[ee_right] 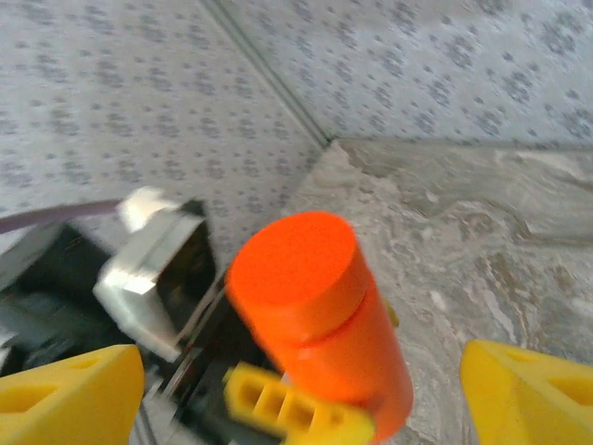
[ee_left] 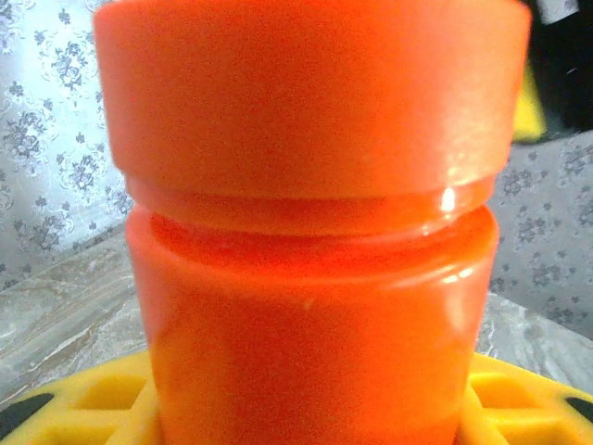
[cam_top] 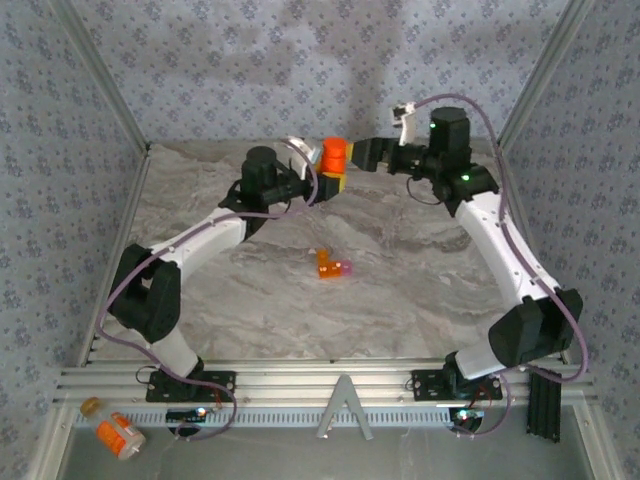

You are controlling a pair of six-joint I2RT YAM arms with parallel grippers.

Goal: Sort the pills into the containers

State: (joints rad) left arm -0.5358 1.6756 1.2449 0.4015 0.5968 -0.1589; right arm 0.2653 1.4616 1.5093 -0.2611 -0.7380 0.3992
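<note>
Sorting looks barely begun. Nearest, an orange-labelled bottle (cam_top: 118, 435) lies on the ledge beside the arm bases, off the worktop (cam_top: 420, 290). Mid-worktop the small orange box (cam_top: 333, 268) lies alone with bare marble all round, leaving ample room for either arm. Farther back the left tool (cam_top: 331, 183) clamps the pill bottle (cam_top: 335, 157) upright, its cap (ee_right: 292, 264) on. The right tool (cam_top: 364, 153) stands wide open astride that cap, gripping nothing. Loose pills I cannot make out. The back wall (cam_top: 300, 70) stands close behind, so free room lies nearward.
</note>
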